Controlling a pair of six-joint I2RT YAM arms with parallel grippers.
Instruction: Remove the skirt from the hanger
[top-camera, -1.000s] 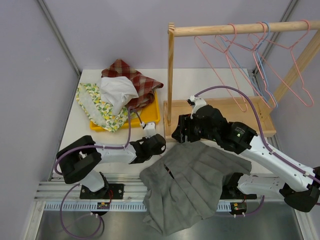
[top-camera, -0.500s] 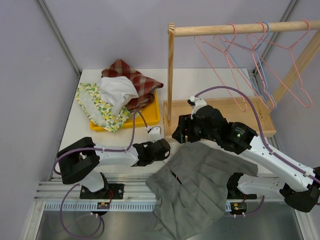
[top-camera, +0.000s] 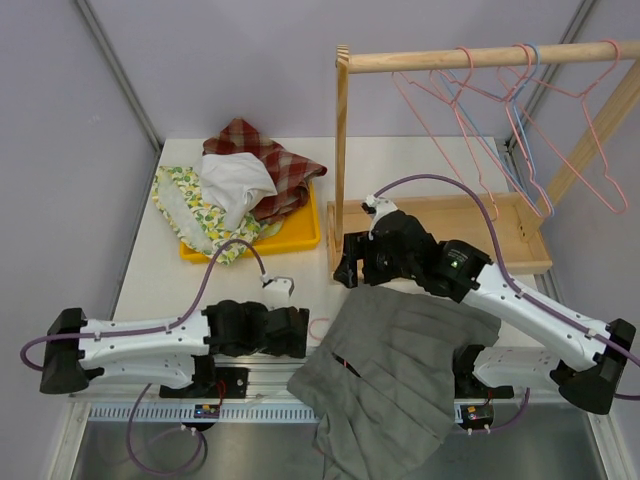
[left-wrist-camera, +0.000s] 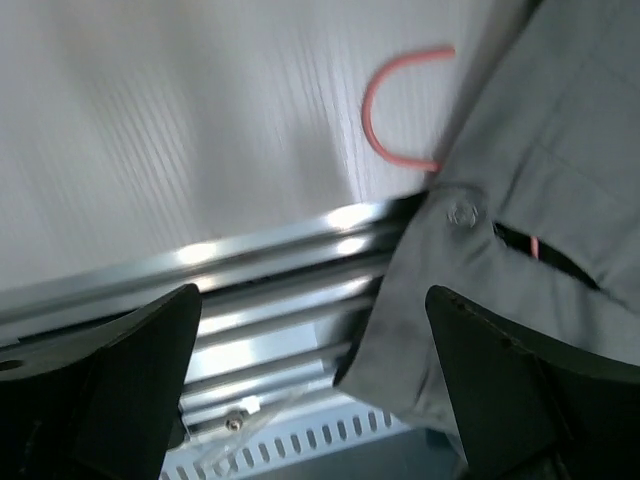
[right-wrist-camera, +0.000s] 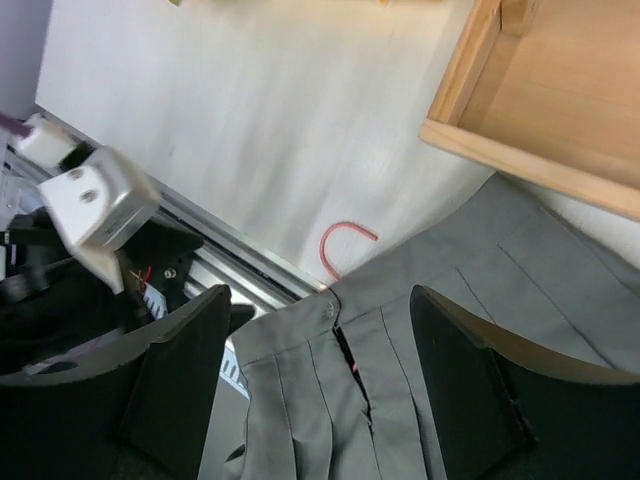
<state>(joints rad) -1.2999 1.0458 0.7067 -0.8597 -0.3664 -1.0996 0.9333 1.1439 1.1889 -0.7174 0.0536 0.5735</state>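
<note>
Since a second ago the left arm has drawn back toward the near-left corner, so the left gripper (top-camera: 296, 332) now sits low over the rail (top-camera: 140, 378), just left of the skirt (top-camera: 400, 370) rather than up beside its top edge. The grey skirt lies right of centre. Its upper edge is close against the wooden base (top-camera: 500, 225) of the rack, and its lower half hangs over the table's near edge and the rail. Of the hanger (top-camera: 318, 328), apart from a bit through the skirt's slit, only a pink hook shows. It lies flat on the bare table (top-camera: 180, 285), sticking out from the skirt's left corner by the button. In the left wrist view both fingers (left-wrist-camera: 120, 380) are spread wide with nothing between them, and the hook sits ahead of them on open white surface. The right gripper (top-camera: 350, 272) hovers over the skirt's upper left edge near the rack post, its fingers (right-wrist-camera: 470, 390) likewise wide apart and gripping nothing. Bare table runs from the hook back to the yellow tray (top-camera: 300, 235) of folded cloths.
</note>
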